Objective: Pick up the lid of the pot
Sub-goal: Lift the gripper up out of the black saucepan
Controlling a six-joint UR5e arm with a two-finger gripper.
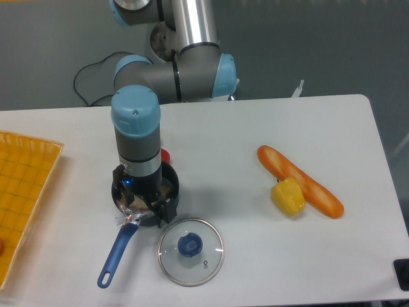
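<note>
The gripper was positioned over the dark pan, its fingers spread in the released state. The glass lid lay near-right of the pan, blue knob upward.

– Please, can you read any text or label here, near the end effector or farther from it?
– No, I cannot read any.
– And a brand, a number or a sign?
– Also no; none of these is readable to me.
</note>
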